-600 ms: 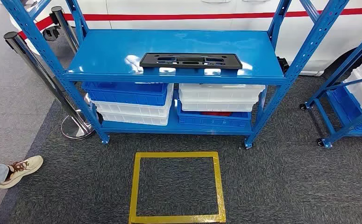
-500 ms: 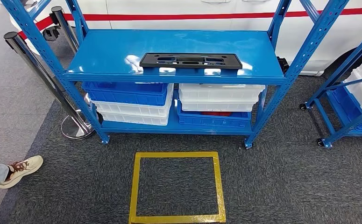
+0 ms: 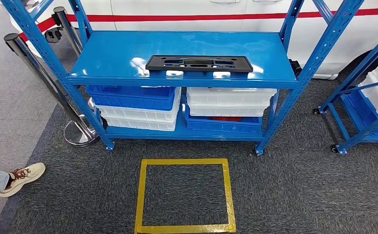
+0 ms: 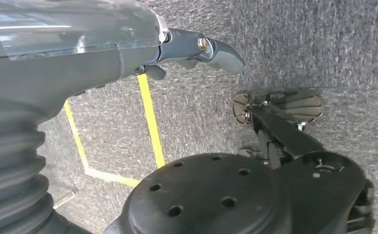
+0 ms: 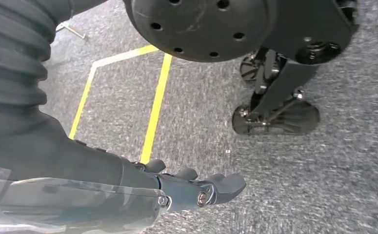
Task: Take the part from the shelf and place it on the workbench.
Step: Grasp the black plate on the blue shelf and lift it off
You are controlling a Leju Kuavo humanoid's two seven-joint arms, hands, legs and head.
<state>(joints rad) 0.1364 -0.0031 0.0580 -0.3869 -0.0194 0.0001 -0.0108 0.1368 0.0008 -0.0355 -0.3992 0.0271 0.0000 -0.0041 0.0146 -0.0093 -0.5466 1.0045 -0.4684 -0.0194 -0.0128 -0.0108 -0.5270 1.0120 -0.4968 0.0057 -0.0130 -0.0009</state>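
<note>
Part (image 3: 199, 63) on blue shelf (image 3: 109, 58), hands (image 4: 196, 48) (image 5: 196, 187) empty above carpet

Black part (image 3: 199, 63) lies flat on top level of blue shelf (image 3: 113, 53), near front edge. Blue and white bins (image 3: 137, 104) stacked below. Yellow tape square (image 3: 184, 195) on grey carpet in front.

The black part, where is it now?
In the head view, the black part lies flat on the blue shelf's top board, near its front edge, above the stacked bins.
</note>
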